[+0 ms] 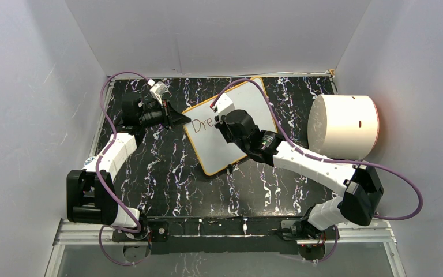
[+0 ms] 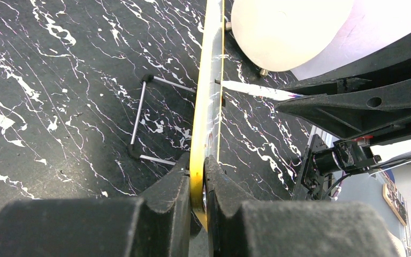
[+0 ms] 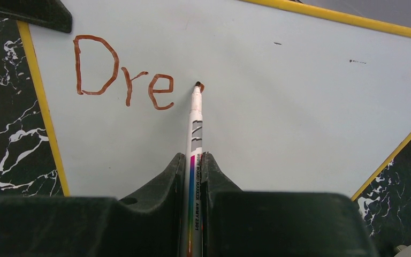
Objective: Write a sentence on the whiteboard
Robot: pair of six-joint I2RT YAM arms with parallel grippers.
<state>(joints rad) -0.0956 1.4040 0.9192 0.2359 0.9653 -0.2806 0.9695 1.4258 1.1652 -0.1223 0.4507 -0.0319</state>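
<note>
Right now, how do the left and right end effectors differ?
The left end effector is shut on the whiteboard by its yellow rim; the right end effector is shut on a whiteboard marker. The left grips at the board's edge; the right is over its white face, marker tip beside the letters "Dre". Both hold something.

My jaws, left and right alike, are matt black plastic with a faintly grainy skin. The whiteboard (image 3: 299,107) has a smooth, pale face with a soft sheen and a glossy yellow rim. The marker (image 3: 195,134) is smooth white plastic with a printed rainbow stripe. The surface (image 1: 167,179) is black with white marble veining, lightly shiny. The cylinder (image 1: 343,127) is matt white. The wire legs (image 2: 140,112) look like metal.
</note>
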